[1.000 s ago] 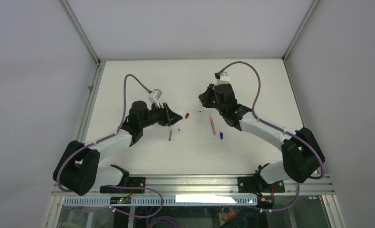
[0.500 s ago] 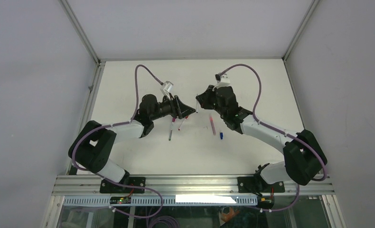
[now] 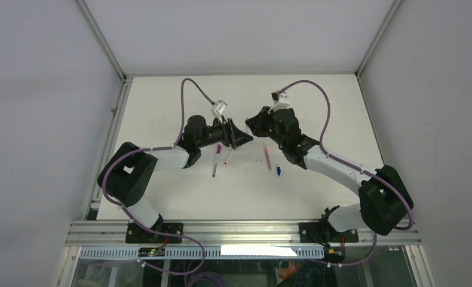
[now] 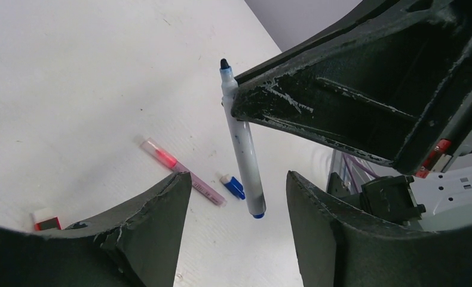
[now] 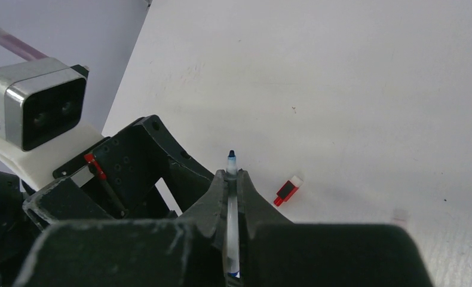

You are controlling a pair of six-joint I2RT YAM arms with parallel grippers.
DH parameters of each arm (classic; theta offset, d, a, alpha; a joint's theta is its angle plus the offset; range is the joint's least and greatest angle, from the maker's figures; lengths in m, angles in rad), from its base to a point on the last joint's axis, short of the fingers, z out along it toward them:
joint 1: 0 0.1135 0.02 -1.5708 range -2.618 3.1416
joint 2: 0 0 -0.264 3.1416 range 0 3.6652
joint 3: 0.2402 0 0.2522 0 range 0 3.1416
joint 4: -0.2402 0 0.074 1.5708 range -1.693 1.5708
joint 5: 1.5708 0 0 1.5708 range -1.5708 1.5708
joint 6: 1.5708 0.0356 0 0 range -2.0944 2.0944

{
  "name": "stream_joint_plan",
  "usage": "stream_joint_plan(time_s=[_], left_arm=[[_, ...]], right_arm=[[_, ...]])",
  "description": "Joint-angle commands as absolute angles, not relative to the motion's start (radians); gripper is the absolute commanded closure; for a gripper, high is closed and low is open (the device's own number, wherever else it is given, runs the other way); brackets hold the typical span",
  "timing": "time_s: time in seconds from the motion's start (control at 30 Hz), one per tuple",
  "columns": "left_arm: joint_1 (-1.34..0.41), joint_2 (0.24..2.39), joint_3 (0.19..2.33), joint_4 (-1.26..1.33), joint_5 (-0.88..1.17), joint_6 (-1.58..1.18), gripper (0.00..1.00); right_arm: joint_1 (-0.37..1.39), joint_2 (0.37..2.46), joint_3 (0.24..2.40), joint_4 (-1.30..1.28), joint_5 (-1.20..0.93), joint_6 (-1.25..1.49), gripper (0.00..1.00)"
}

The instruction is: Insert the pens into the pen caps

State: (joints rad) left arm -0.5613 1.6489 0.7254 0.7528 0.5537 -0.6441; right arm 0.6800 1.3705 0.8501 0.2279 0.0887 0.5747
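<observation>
White-barrelled pen [image 4: 244, 155] hangs over the desk's [image 3: 162, 107] far half, pinched by the right gripper [image 5: 232, 179] — the left gripper [image 4: 235, 179], spread wide, should straddle it squarely, below that grip, before closing.

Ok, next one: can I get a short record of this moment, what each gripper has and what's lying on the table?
left gripper: open, empty, facing the right one
right gripper: shut on blue pen, tip bare
table: pink pen, blue cap beside it, red cap
progress: blue pen not yet capped
</observation>
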Motion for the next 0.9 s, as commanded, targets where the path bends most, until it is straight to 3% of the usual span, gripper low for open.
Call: stream_joint_plan(time_s=[0.0,0.1,0.37,0.47,0.5,0.53,0.6,0.63,0.87], left_arm=[[-0.575,1.67,0.774,0.839,0.571,-0.645,0.38],[-0.577,1.676,0.781,0.839,0.572,-0.644,0.17],[-0.583,1.68,0.793,0.833,0.572,-0.638,0.14],[-0.584,1.687,0.796,0.836,0.573,-0.64,0.18],[-0.584,1.689,0.798,0.838,0.576,-0.64,0.28],[-0.585,1.693,0.802,0.839,0.583,-0.64,0.45],[-0.584,1.702,0.809,0.843,0.594,-0.645,0.92],[-0.584,1.706,0.809,0.847,0.594,-0.649,1.0],[-0.586,1.7,0.792,0.826,0.594,-0.637,1.0]], right_arm=[[0.691,1.337,0.861,0.281,0.08,0.586,1.0],[0.696,1.339,0.861,0.28,0.08,0.586,1.0],[0.705,1.341,0.859,0.282,0.08,0.591,1.0],[0.708,1.344,0.86,0.281,0.08,0.592,1.0],[0.71,1.345,0.859,0.282,0.081,0.592,1.0],[0.712,1.344,0.859,0.282,0.082,0.592,1.0],[0.712,1.346,0.858,0.284,0.084,0.592,1.0],[0.711,1.347,0.856,0.283,0.085,0.592,1.0],[0.712,1.339,0.848,0.28,0.109,0.583,1.0]])
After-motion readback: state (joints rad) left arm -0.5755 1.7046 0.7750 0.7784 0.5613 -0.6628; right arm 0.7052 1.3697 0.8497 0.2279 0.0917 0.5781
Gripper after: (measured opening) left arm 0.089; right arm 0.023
